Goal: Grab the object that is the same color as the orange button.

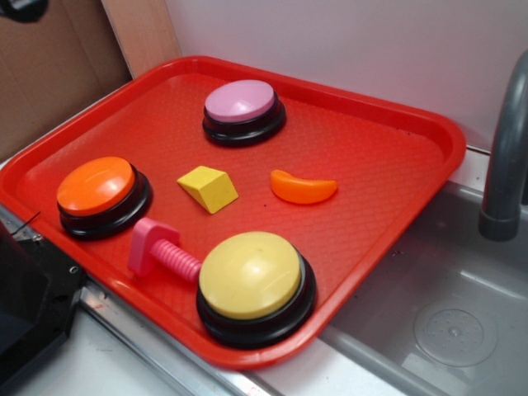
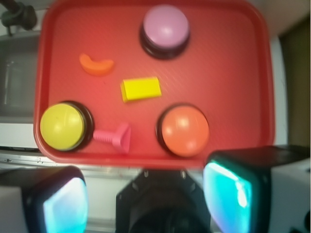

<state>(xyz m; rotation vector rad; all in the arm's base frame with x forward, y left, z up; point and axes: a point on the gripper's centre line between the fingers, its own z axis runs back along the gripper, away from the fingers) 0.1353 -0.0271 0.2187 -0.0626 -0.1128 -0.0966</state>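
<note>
The object, a small glossy orange crescent (image 1: 304, 188), lies on the red tray (image 1: 388, 148) to the right of the middle; in the wrist view the crescent (image 2: 96, 65) shows at the upper left. The orange button (image 1: 101, 195) stands at the tray's left side, and the same orange button (image 2: 184, 130) is near the tray's bottom edge in the wrist view. My gripper (image 2: 146, 199) hangs high above the tray's near edge, far from the crescent. Its two cyan pads (image 2: 65, 206) stand wide apart with nothing between them.
A yellow wedge block (image 1: 208, 188) lies mid-tray. A pink bolt (image 1: 162, 252) sits between the orange button and a yellow button (image 1: 254, 285). A pink button (image 1: 242, 110) stands at the back. A grey faucet (image 1: 503, 157) and sink (image 1: 445, 313) are to the right.
</note>
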